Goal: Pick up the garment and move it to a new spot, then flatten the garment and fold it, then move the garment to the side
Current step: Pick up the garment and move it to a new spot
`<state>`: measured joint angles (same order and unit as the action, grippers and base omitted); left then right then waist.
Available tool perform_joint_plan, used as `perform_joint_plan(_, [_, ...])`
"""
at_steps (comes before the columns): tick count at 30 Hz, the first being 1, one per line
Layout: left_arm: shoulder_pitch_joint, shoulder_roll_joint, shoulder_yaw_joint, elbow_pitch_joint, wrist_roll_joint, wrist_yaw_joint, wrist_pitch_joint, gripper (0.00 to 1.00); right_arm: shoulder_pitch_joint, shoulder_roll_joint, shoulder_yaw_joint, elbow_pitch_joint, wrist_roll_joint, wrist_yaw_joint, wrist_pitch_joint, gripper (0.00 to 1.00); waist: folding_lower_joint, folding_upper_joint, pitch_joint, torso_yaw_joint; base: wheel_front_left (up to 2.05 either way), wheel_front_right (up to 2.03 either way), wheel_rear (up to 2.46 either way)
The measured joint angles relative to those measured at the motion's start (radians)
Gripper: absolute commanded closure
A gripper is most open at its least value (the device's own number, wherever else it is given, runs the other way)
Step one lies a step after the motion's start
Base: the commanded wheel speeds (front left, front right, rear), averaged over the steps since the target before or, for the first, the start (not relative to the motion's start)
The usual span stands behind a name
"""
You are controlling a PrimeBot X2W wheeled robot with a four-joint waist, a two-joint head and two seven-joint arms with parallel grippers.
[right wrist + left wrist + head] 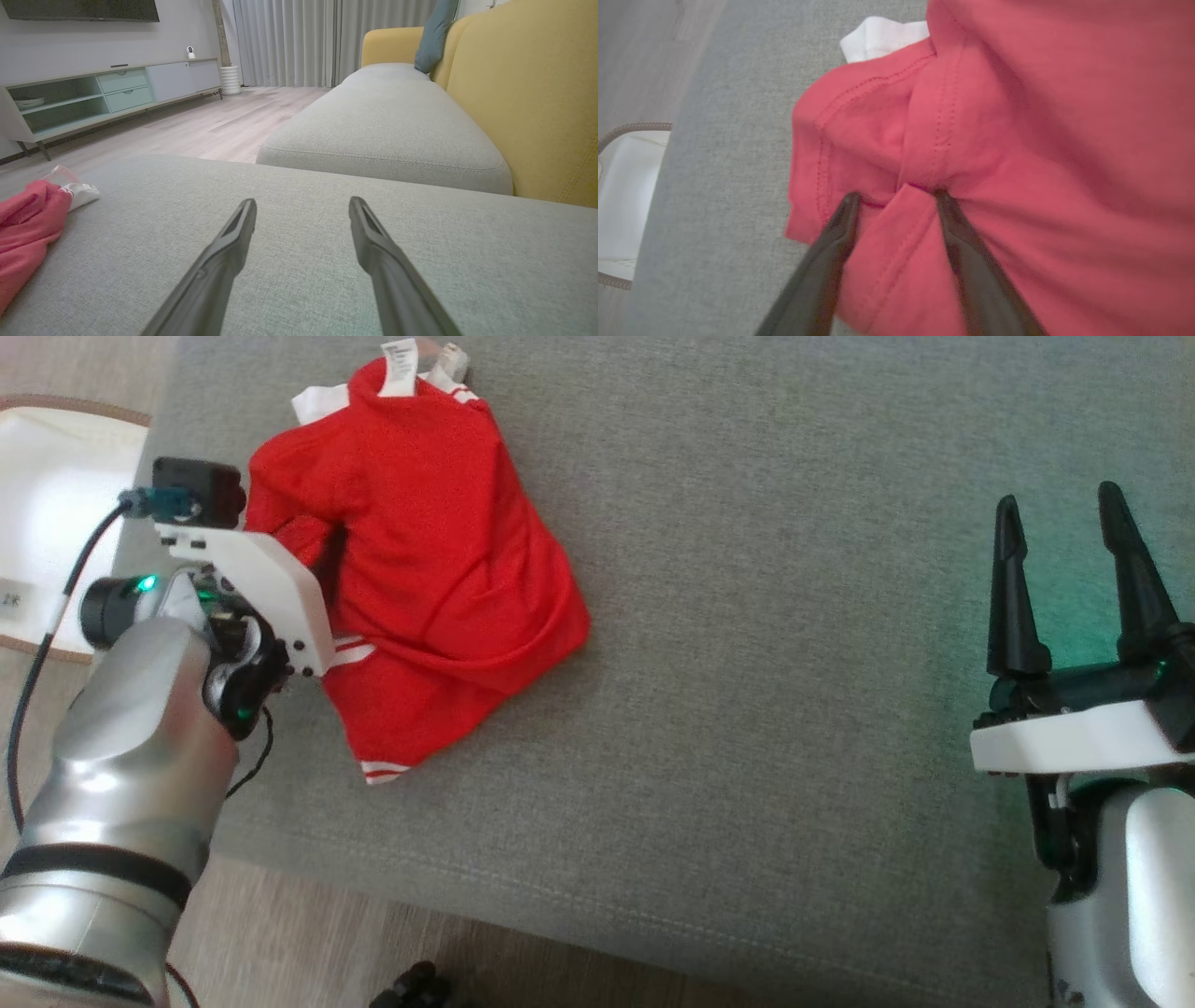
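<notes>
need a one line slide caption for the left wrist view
Left gripper, fingers apart, straddles a bunched fold of the red garment lying on the grey cushion.

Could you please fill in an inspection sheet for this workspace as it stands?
Surface: grey cushion, bare to the right of the garment.
Job's things: red T-shirt, crumpled at the cushion's left end, white trim and neck label showing.
Clutter: white basket on the floor beside the cushion; small dark object on the floor, unidentifiable.
Claws: left claw astride a shirt fold, jaws apart, tips pressing the fabric; right claw open over bare cushion, holding nothing.
Cables: black cable looping off the left wrist.
Surroundings: wooden floor, TV cabinet, curtains, yellow sofa back.
</notes>
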<state>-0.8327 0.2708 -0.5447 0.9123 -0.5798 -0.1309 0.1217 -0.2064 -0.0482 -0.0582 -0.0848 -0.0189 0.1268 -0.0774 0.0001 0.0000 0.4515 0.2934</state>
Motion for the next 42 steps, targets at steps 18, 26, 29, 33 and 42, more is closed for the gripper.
perform_joint_plan(18, [-0.033, 0.006, 0.063, -0.11, -0.047, 0.003, -0.37, 1.0, 0.018, 0.0, 0.039, 0.108, 0.093, 0.0, -0.082, 0.0, -0.0002, 0.0, -0.151, -0.083, 0.0, 0.0, 0.0])
perform_joint_plan(26, [0.017, -0.058, 0.082, -0.371, -0.029, 0.051, -0.371, 1.0, 0.027, 0.0, 0.05, 0.143, 0.129, 0.0, -0.117, 0.0, -0.0002, 0.0, -0.213, -0.143, 0.0, 0.0, 0.0])
perform_joint_plan(29, [0.052, -0.097, 0.068, -0.438, -0.019, 0.078, -0.371, 1.0, 0.037, 0.0, 0.052, 0.16, 0.135, 0.0, -0.125, 0.0, -0.0002, 0.0, -0.228, -0.167, 0.0, 0.0, 0.0])
perform_joint_plan(33, [0.049, -0.152, 0.06, -0.523, -0.018, 0.107, -0.371, 1.0, 0.036, 0.001, 0.058, 0.164, 0.147, 0.0, -0.134, 0.0, -0.0002, 0.0001, -0.241, -0.2, 0.0, 0.0, 0.0])
perform_joint_plan(42, [0.041, -0.207, 0.0, -0.613, 0.014, 0.168, -0.374, 1.0, 0.032, 0.001, 0.057, 0.168, 0.169, 0.0, -0.153, 0.0, -0.0001, 0.0, -0.21, -0.261, 0.0, 0.0, 0.0])
